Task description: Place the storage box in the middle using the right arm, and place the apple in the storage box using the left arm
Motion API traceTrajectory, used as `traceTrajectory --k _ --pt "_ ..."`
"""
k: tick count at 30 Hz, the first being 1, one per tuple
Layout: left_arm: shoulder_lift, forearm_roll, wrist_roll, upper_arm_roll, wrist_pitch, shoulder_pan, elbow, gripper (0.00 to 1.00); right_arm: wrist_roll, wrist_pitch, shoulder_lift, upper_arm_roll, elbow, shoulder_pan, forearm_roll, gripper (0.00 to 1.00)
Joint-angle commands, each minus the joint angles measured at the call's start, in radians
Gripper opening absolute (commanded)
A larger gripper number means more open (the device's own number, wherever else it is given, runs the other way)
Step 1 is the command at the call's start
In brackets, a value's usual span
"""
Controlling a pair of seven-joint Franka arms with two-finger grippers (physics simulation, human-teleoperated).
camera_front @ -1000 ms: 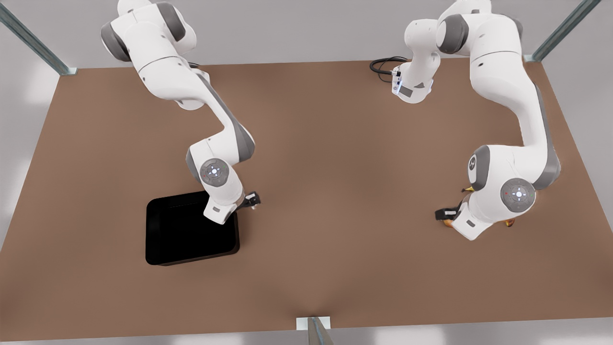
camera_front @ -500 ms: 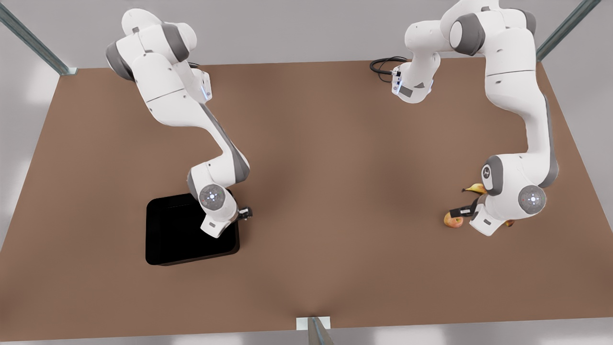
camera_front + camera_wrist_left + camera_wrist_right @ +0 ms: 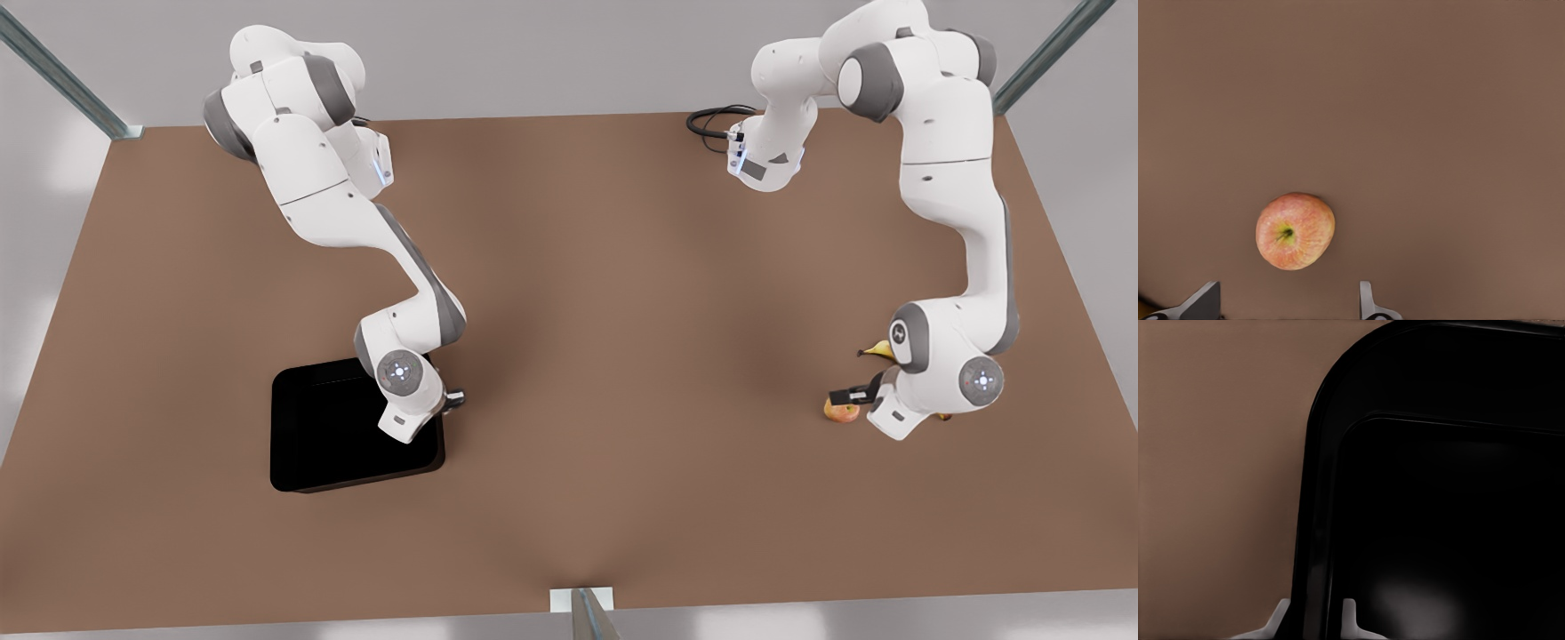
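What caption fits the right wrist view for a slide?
Right gripper, fingers open, straddles the wall of the black storage box on the brown table.

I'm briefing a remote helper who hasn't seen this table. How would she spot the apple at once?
On the brown table, look to the front view's right, under the left gripper. The apple is round and pinkish-orange with yellow patches; the banana beside it is long and curved.

Both end effectors [image 3: 442, 402] [image 3: 855, 394] lower.
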Motion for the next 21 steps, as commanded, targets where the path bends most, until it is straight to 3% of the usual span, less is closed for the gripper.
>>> traceTrajectory --k 1,16,21 --pt "0.003 0.0 0.004 0.0 0.007 0.0 0.0 1.0 0.0 0.0 0.0 0.0 0.0 0.0 0.0 0.21" --pt "0.066 0.002 0.061 0.006 0.05 0.006 0.002 1.0 0.009 0.001 -0.104 -0.011 0.006 0.046 0.008 0.21" --pt "0.084 0.0 0.059 0.006 0.073 0.003 0.002 1.0 0.288 -0.002 -0.126 -0.011 0.014 0.181 0.006 0.21"
